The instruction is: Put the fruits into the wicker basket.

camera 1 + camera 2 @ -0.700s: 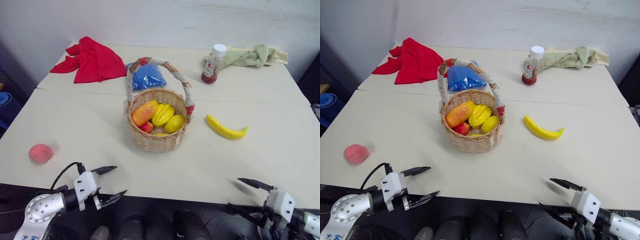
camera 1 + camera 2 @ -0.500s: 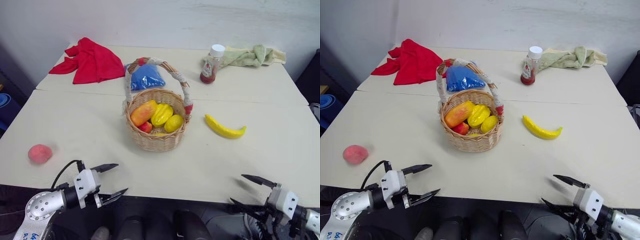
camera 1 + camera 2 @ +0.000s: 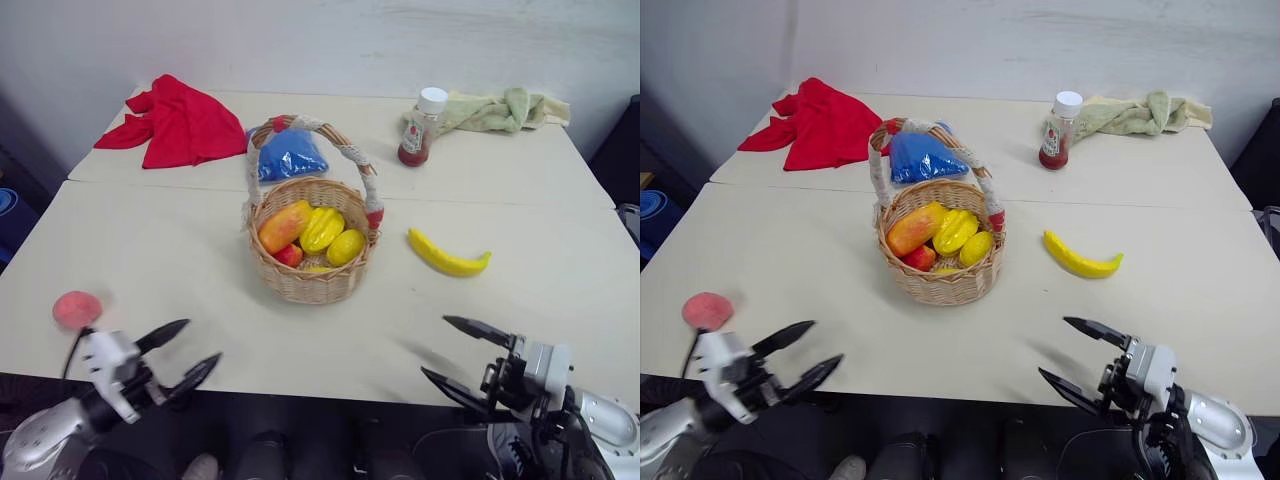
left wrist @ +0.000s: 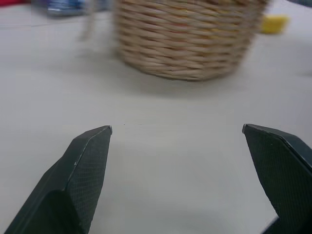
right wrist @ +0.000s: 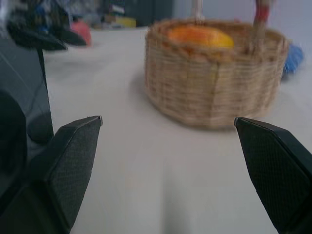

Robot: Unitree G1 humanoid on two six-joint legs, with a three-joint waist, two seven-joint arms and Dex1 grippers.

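Note:
The wicker basket (image 3: 312,262) stands mid-table, holding an orange-red mango (image 3: 285,225), a yellow starfruit (image 3: 323,228) and other small fruit. A pink-red peach (image 3: 77,309) lies near the front left edge. The yellow banana (image 3: 447,255) lies right of the basket. My left gripper (image 3: 200,342) hovers open and empty at the front edge, just right of the peach. My right gripper (image 3: 435,346) is open and empty over the front edge, below the banana. The left wrist view looks at the basket (image 4: 187,39) between open fingers; the right wrist view shows the basket (image 5: 214,78) and the far peach (image 5: 84,30).
A red cloth (image 3: 175,120) lies at the back left, and a blue bag (image 3: 290,153) sits behind the basket. At the back right are a sauce bottle (image 3: 422,127) and a green towel (image 3: 500,110). A seam (image 3: 150,184) crosses the table behind the basket.
My left gripper has shifted left, closer to the peach. My right gripper has moved left and up over the table edge, turned toward the basket. Both stay open.

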